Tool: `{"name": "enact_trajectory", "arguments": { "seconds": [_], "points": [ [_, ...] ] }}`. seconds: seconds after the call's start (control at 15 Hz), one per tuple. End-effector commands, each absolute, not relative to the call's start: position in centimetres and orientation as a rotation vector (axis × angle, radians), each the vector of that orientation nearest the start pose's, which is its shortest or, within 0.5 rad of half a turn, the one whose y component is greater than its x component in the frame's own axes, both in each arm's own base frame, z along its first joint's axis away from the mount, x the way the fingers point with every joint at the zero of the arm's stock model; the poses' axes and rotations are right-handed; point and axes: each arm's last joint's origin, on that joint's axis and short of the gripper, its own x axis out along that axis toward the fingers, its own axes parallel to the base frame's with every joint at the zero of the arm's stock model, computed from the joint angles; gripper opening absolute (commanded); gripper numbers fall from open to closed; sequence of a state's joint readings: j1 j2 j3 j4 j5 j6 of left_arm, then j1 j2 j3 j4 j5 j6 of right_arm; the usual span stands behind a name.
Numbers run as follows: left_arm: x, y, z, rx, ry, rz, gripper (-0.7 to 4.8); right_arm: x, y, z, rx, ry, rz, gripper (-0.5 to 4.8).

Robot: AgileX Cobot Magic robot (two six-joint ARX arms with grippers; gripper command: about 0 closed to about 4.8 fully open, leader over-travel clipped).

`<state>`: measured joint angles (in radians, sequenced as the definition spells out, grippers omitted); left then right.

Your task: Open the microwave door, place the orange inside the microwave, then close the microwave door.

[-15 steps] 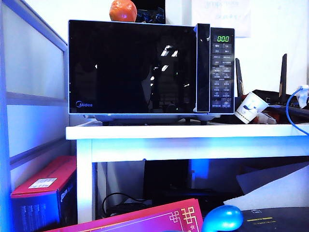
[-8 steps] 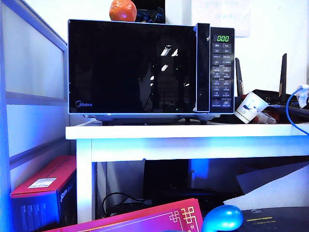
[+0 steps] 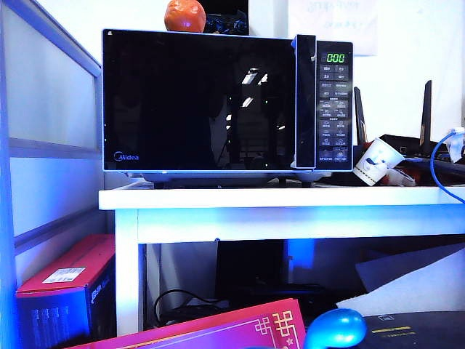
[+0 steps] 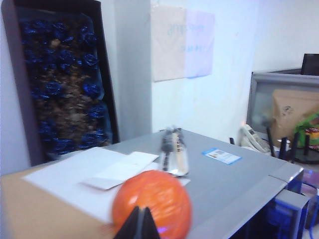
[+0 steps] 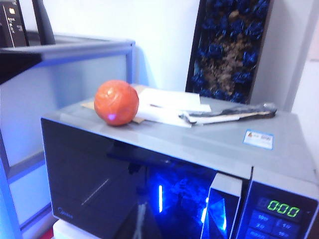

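Note:
The orange [image 3: 184,16] sits on top of the microwave [image 3: 225,102], toward its left side. The black glass microwave door [image 3: 196,102] is closed, with its handle strip [image 3: 305,102] beside the button panel [image 3: 335,102]. Neither arm shows in the exterior view. In the left wrist view my left gripper [image 4: 141,219] is shut and empty, its tips just in front of the orange [image 4: 152,204]. In the right wrist view my right gripper [image 5: 141,219] is shut and empty, close before the closed door [image 5: 109,174], with the orange [image 5: 116,102] above on the casing.
White papers [image 5: 169,102] and a dark slim tool [image 5: 234,112] lie on the microwave's top near the orange. On the white table [image 3: 276,198], a tipped paper cup [image 3: 376,161], router antennas [image 3: 426,109] and a blue cable [image 3: 436,171] crowd the right. A red box [image 3: 65,280] stands below.
Only the reflections in the door glass shift slightly. The orange and the microwave have not moved.

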<state>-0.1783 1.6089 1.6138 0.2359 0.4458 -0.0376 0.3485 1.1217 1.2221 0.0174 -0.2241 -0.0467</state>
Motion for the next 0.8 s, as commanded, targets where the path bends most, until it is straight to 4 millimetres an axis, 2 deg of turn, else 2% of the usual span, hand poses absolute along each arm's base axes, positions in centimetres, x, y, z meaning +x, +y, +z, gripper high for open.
{"name": "enact_trajectory", "arguments": {
  "seconds": [0.07,0.2,0.33,0.4,0.53,0.8],
  "points": [
    [37.5,-9.4,45.3,-0.008,-0.255,-0.617,-0.05,22.0,8.7,44.1,-0.04,-0.161,0.578,-0.05],
    [39.1,-10.3,45.2,-0.014,-0.264,-0.594,-0.05,22.0,8.8,44.1,-0.041,-0.159,0.58,-0.05],
    [39.6,-11.0,44.9,-0.006,-0.286,-0.581,0.0,22.0,8.8,44.1,-0.041,-0.159,0.582,-0.05],
    [39.7,-11.0,44.8,0.008,-0.289,-0.578,0.68,22.0,8.8,44.0,-0.041,-0.159,0.591,-0.05],
    [39.7,-11.8,44.5,0.022,-0.284,-0.587,4.79,22.1,8.8,44.0,-0.042,-0.155,0.595,-0.05],
    [39.4,-12.7,44.6,0.053,-0.299,-0.597,4.79,22.2,8.9,43.9,-0.042,-0.152,0.604,-0.05]
  ]
}}
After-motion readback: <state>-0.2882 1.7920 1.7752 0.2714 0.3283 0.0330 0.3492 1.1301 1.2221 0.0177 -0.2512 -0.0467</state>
